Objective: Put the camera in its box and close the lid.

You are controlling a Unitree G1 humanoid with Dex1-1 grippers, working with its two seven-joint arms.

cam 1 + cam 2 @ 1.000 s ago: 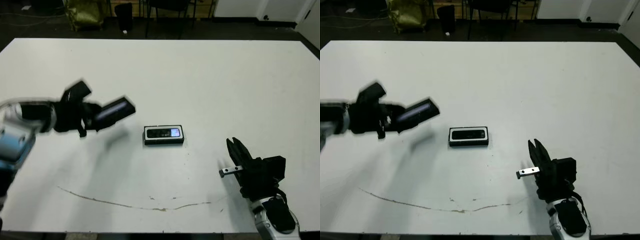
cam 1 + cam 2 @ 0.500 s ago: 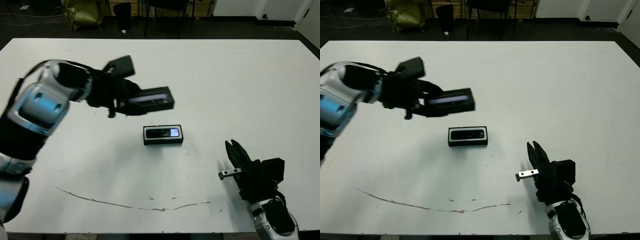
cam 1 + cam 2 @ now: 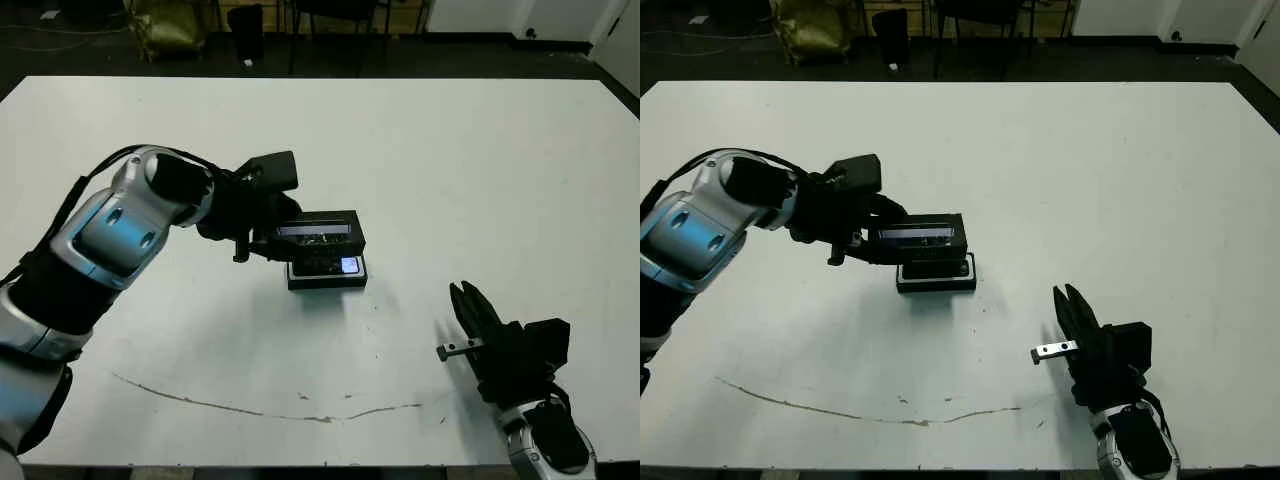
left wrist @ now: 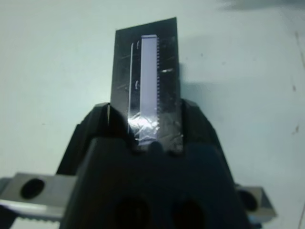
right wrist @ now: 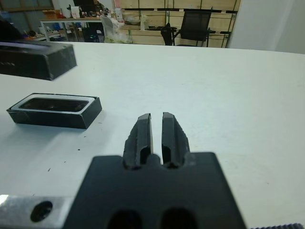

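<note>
Left gripper (image 3: 268, 236) grips the lid (image 3: 321, 230) just above the box (image 3: 327, 272), camera (image 3: 330, 266) inside; right gripper (image 5: 156, 137), fingers nearly together, rests well apart.

The robot's left gripper (image 3: 872, 243) clamps one end of the striped black lid (image 3: 925, 236) just above the white-lined box (image 3: 936, 276) at mid-table, while the right gripper (image 3: 1076, 312) rests near the front edge.
</note>
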